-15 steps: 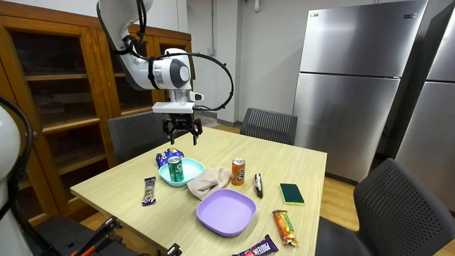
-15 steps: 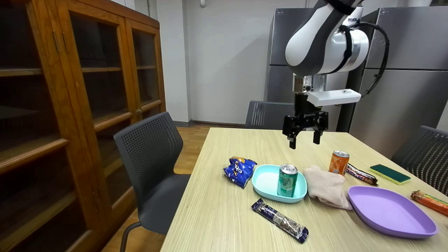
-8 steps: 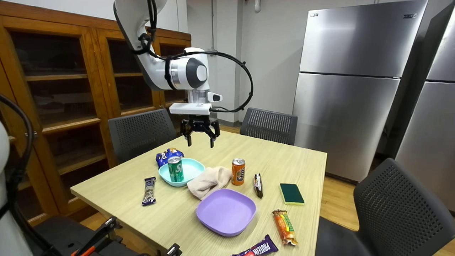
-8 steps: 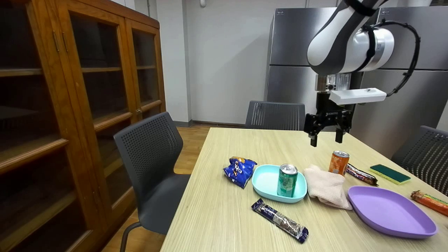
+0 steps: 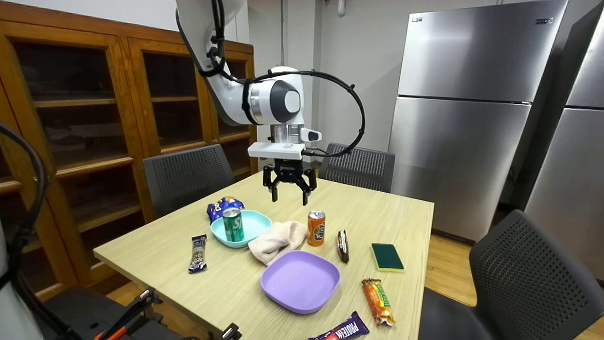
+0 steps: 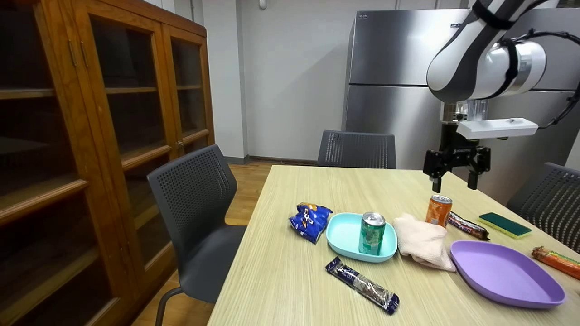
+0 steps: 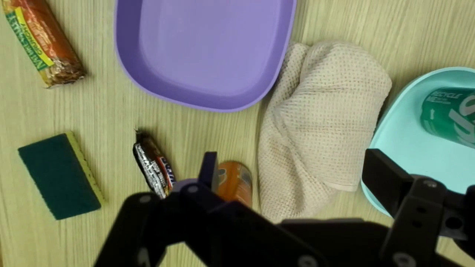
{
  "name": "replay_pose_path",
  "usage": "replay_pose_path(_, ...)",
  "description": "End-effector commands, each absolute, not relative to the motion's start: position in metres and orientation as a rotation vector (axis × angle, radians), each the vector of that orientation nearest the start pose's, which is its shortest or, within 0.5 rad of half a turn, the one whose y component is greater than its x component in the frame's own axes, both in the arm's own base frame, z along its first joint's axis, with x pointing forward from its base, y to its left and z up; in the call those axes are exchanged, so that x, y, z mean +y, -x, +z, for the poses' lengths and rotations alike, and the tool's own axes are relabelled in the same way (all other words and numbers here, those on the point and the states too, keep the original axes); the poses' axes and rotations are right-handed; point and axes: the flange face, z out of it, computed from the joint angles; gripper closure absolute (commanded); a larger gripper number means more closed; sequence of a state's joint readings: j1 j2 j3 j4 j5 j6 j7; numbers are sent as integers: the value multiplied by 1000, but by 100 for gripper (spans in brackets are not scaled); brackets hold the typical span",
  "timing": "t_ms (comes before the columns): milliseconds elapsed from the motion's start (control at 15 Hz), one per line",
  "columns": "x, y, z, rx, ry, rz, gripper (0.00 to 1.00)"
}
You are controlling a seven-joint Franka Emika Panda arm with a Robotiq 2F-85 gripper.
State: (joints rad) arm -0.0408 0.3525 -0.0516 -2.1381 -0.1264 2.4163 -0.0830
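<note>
My gripper [image 5: 289,197] is open and empty, held above the table; it also shows in an exterior view [image 6: 454,184] and the wrist view [image 7: 293,168]. Nearest is an upright orange can [image 5: 316,229], partly hidden behind a finger in the wrist view [image 7: 233,181]. A crumpled beige cloth [image 7: 326,111] lies between the can and a turquoise dish [image 6: 342,231]. A green can [image 6: 372,234] stands upright in that dish. A purple plate [image 5: 300,283] touches or nearly touches the cloth. A dark-wrapped bar [image 7: 154,165] lies beside the orange can.
A green-yellow sponge [image 5: 388,257], an orange snack pack [image 5: 378,302] and a purple protein bar [image 5: 343,329] lie on the table. A blue snack bag [image 6: 311,222] and a silver-blue bar [image 6: 362,285] lie near the dish. Chairs [image 6: 199,217] surround the table.
The arm and open gripper have moved steadily right in both exterior views. The things on the table have not moved.
</note>
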Motion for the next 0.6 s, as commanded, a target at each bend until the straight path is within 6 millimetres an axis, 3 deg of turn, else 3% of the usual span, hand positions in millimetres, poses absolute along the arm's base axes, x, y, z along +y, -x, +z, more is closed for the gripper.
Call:
replay_pose_path(0,-74,-568,225,-79,3219,135,0)
replay_pose_path(533,-78,-562,217,-60,3220,169,0)
